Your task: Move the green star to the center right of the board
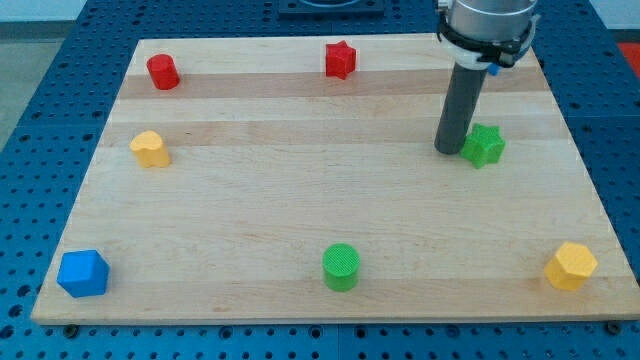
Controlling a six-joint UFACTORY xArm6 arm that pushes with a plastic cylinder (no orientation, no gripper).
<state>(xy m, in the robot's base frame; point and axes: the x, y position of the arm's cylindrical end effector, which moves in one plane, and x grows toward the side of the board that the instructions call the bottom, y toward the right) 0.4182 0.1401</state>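
The green star (485, 146) lies on the wooden board (330, 200) at the view's right, a little above mid-height. My tip (449, 150) is on the board just to the left of the star, touching or nearly touching its left side. The dark rod rises from there to the arm at the view's top right.
A red cylinder (163, 72) sits at top left, a red star (340, 60) at top centre, a yellow block (150, 149) at the left, a blue cube (83, 273) at bottom left, a green cylinder (341, 267) at bottom centre, a yellow hexagonal block (571, 266) at bottom right.
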